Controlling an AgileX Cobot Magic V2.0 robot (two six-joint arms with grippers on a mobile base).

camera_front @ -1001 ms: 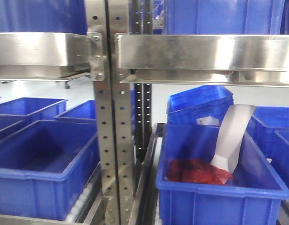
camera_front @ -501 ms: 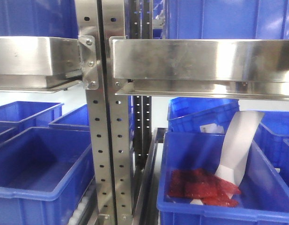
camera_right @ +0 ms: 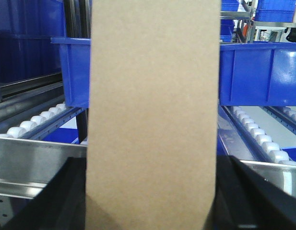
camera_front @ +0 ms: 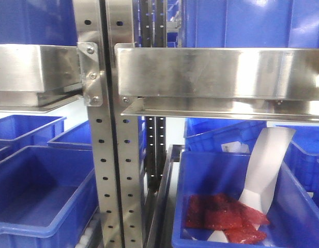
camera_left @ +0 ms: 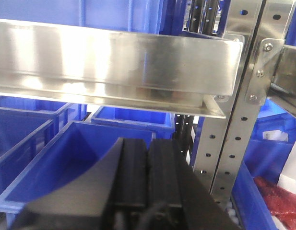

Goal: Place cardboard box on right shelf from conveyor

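Right gripper [camera_right: 152, 206] is clamping the cardboard box [camera_right: 155, 105] upright, jaws pressing its two sides, with white rollers [camera_right: 37, 120] and a blue bin [camera_right: 73, 72] sitting behind. Left gripper [camera_left: 148, 167] is hanging with jaws pressed together, holding nothing. The right shelf [camera_front: 216, 72] is gleaming above a blue crate [camera_front: 211, 170] holding red packets [camera_front: 221, 214].

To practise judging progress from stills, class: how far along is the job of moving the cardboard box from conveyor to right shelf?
Done: pickup, as the cardboard box sits clamped in the right gripper, conveyor rollers in view. In hand: carrying it, with blue bins on rollers behind. Left: setting it on the right shelf and releasing. The left gripper is shut, empty.
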